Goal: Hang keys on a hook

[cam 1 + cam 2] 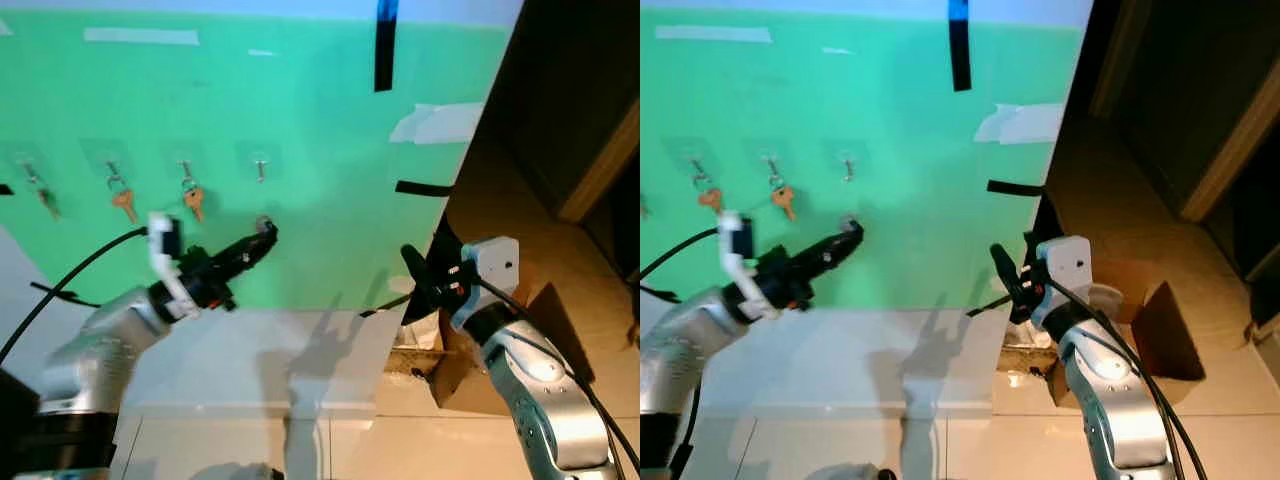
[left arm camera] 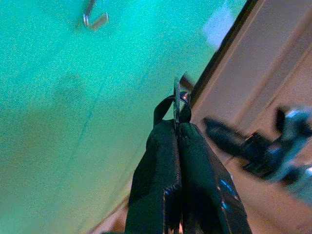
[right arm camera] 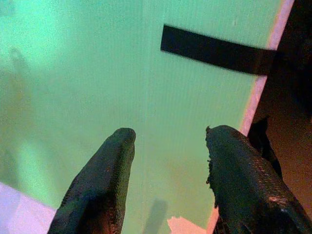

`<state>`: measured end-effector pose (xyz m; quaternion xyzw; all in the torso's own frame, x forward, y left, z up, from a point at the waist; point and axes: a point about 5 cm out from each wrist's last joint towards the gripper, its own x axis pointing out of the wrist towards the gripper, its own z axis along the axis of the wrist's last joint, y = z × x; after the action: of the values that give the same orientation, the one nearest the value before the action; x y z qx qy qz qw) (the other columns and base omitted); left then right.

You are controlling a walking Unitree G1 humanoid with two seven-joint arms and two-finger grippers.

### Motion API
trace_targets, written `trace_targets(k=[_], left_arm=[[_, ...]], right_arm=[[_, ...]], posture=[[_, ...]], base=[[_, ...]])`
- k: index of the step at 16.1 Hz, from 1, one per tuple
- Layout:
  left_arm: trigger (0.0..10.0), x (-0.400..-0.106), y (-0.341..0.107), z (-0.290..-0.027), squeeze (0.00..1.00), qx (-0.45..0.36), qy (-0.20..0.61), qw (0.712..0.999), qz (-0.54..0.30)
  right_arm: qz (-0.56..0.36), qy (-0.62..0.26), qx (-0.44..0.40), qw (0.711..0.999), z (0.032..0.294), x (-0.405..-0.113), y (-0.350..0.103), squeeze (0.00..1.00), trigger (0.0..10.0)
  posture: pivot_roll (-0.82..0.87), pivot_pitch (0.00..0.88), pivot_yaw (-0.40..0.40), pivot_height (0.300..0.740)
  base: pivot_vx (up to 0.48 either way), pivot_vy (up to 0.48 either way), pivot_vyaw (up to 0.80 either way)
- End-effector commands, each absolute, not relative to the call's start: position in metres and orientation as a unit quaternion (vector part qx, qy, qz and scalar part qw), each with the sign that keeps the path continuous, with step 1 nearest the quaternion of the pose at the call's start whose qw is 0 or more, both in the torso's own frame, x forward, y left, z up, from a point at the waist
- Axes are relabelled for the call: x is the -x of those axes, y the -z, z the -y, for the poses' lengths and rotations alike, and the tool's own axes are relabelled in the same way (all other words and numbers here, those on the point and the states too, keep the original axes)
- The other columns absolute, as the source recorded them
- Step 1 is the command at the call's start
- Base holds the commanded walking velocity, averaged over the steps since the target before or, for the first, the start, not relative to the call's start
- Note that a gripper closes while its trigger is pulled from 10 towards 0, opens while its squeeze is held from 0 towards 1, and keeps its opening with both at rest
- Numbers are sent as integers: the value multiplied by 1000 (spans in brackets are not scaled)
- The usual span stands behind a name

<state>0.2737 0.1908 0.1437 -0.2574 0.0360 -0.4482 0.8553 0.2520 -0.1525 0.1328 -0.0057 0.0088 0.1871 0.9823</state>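
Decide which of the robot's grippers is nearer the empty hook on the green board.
Left. The left gripper sits just below the empty hook; the right gripper hangs off toward the board's edge.

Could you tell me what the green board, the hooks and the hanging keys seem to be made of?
Board: probably corrugated plastic sheet, matte; the right wrist view shows fine parallel ribbing. Hooks, such as the free one: apparently bent metal wire, shiny, on clear, likely plastic adhesive pads. Keys: likely brass, from their orange-gold colour, though they are too small to be sure. The left gripper pinches a thin metal ring.
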Motion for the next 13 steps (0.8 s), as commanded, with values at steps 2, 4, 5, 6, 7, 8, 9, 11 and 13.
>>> trace_targets(k=[2,4,5,6,7,8,9,11,13], left_arm=[[10000,-278,-171,-198,0,282,461,842,2],[10000,-275,-175,-199,0,258,471,843,-9],[10000,-275,-178,-200,0,259,472,842,-11],[10000,-277,-181,-200,0,263,471,842,-9],[10000,-277,-183,-200,0,265,471,841,-9],[10000,-279,-185,-199,0,267,471,841,-11],[10000,-280,-187,-198,0,269,471,840,-12],[10000,-281,-192,-200,0,278,463,842,0],[10000,-282,-194,-203,0,281,453,846,3]], right_arm=[[5,-207,9,978,150,-254,-139,0,10000],[7,-214,10,977,149,-253,-139,0,10000],[11,-219,11,976,149,-253,-140,0,10000],[13,-221,11,975,148,-253,-140,0,10000],[14,-221,10,975,148,-253,-140,0,10000],[16,-223,10,975,147,-254,-141,0,10000],[17,-226,11,974,146,-255,-142,0,10000],[20,-228,12,973,146,-255,-143,0,10000],[18,-234,14,972,146,-254,-142,0,10000]], posture=[[-69,0,40,740],[-71,0,46,740],[-71,0,48,740],[-68,0,45,740],[-68,0,45,740],[-65,0,45,740],[-65,0,45,740],[-65,0,44,740],[-65,0,44,740]], base=[[0,0,0],[0,0,0],[0,0,0],[0,0,0],[0,0,0],[0,0,0],[0,0,0],[0,0,0],[0,0,0]])
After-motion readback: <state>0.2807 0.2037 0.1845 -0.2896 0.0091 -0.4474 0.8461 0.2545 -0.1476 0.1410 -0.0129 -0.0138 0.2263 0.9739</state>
